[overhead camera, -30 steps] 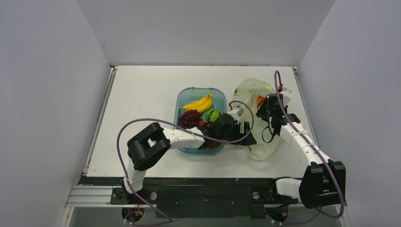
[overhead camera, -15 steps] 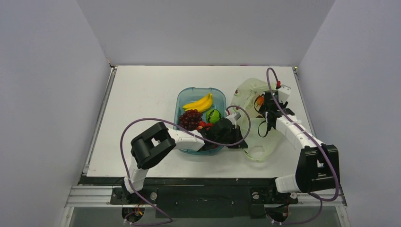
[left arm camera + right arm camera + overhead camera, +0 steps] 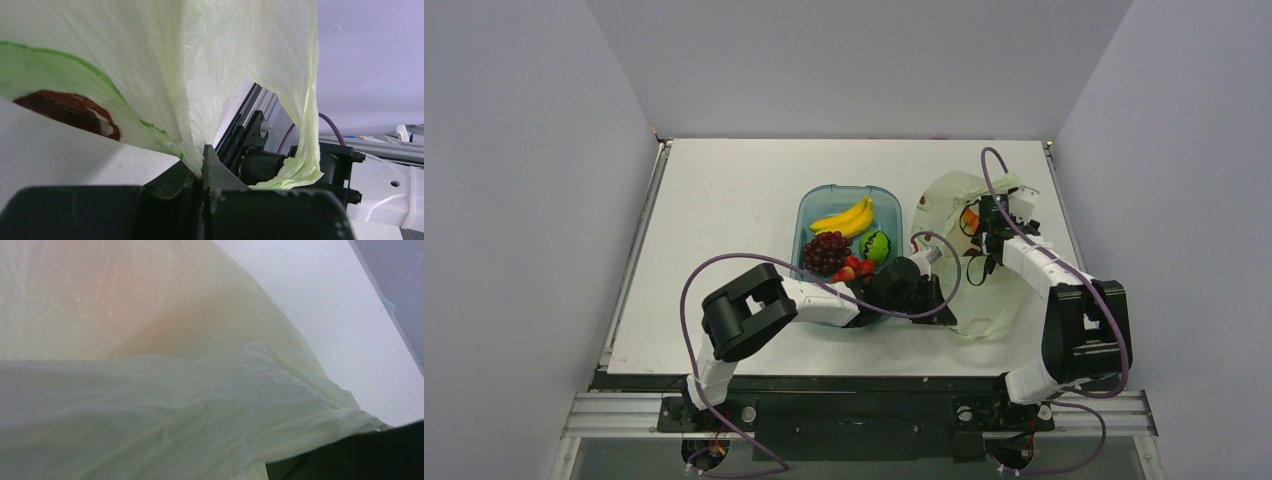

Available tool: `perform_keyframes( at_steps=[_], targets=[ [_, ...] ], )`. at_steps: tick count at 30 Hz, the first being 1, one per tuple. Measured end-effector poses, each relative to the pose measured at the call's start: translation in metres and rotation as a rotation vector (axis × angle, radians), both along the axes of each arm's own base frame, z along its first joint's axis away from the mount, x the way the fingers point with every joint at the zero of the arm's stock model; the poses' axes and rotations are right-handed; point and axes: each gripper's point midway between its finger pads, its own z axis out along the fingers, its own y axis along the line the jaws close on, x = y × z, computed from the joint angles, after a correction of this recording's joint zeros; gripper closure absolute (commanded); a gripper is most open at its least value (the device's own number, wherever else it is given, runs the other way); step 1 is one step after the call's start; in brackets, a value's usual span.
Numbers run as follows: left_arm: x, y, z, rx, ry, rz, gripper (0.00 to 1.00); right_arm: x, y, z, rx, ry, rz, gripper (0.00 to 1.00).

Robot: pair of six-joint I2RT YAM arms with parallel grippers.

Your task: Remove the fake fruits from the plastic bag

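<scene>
The plastic bag [image 3: 994, 312] lies right of the tray, pale green and crinkled, its mouth spread wide. My left gripper [image 3: 941, 303] is shut on the bag's near-left edge; in the left wrist view the film [image 3: 225, 60] is pinched between the closed jaws [image 3: 202, 160]. My right gripper [image 3: 986, 225] reaches into the far part of the bag beside an orange fruit [image 3: 970, 215]. In the right wrist view the bag film [image 3: 150, 415] covers the jaws, with an orange blur [image 3: 145, 315] behind it. Banana [image 3: 844, 218], green piece [image 3: 876, 244] and red berries [image 3: 856, 270] lie in the tray.
The teal oval tray [image 3: 805, 212] stands mid-table and also holds a dark grape bunch [image 3: 826, 250]. The left arm stretches across the tray's near edge. Purple cables loop over both arms. Grey walls close in the table on three sides.
My left gripper went from open to shut on the bag's edge. The right arm reached lower into the bag, and the bag's mouth spread wider.
</scene>
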Motion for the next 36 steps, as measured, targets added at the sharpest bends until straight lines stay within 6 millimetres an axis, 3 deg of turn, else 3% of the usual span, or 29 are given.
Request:
perform_keyframes(
  at_steps=[10, 15, 18, 22, 25, 33, 36],
  targets=[
    [-0.004, 0.000, 0.000, -0.003, 0.005, -0.022, 1.00, 0.015, 0.005, -0.014, 0.033, 0.032, 0.024, 0.33],
    [-0.006, 0.000, 0.001, -0.006, 0.008, -0.034, 1.00, 0.014, 0.008, -0.016, 0.025, 0.054, 0.039, 0.30],
    [-0.008, 0.000, 0.001, -0.008, 0.012, -0.041, 1.00, 0.011, 0.020, -0.002, -0.003, 0.036, 0.072, 0.30],
    [-0.009, 0.000, 0.002, -0.009, 0.015, -0.047, 1.00, 0.012, 0.045, 0.032, 0.001, -0.058, 0.140, 0.32],
    [-0.009, 0.000, 0.002, -0.009, 0.016, -0.049, 1.00, 0.014, 0.049, 0.041, -0.001, -0.084, 0.147, 0.34],
    [-0.008, 0.000, 0.002, -0.009, 0.016, -0.046, 1.00, 0.015, 0.037, 0.002, -0.042, 0.036, 0.116, 0.35],
    [-0.006, 0.001, 0.002, -0.009, 0.016, -0.043, 1.00, 0.017, 0.029, 0.000, -0.064, 0.040, 0.092, 0.34]
  ],
)
